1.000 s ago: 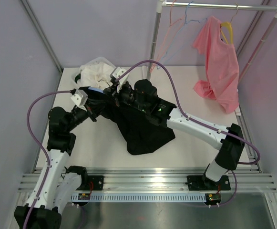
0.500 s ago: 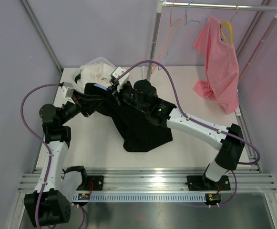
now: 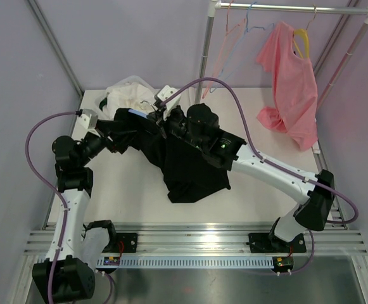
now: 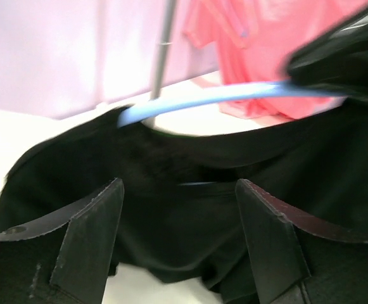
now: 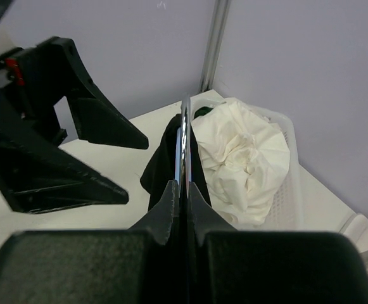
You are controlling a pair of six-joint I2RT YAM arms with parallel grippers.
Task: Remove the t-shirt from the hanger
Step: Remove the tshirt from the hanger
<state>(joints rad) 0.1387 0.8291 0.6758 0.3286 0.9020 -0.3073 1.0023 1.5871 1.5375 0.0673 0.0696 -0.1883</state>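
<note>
A black t-shirt hangs on a blue hanger, its lower part bunched on the table. My right gripper is shut on the hanger's metal hook, which stands up between its closed jaws. My left gripper is open at the shirt's left shoulder. In the left wrist view its fingers stand wide apart, with the black fabric ahead of them and the blue hanger arm above. Nothing is pinched there.
A white basket holding white cloth stands at the back left. At the back right, a rack rail carries a pink shirt on a yellow hanger and several bare hangers. The rack post rises behind the arms.
My left gripper has opened and let go of the shirt after drawing back to the left. My right gripper has shifted slightly right and back with the hanger.
</note>
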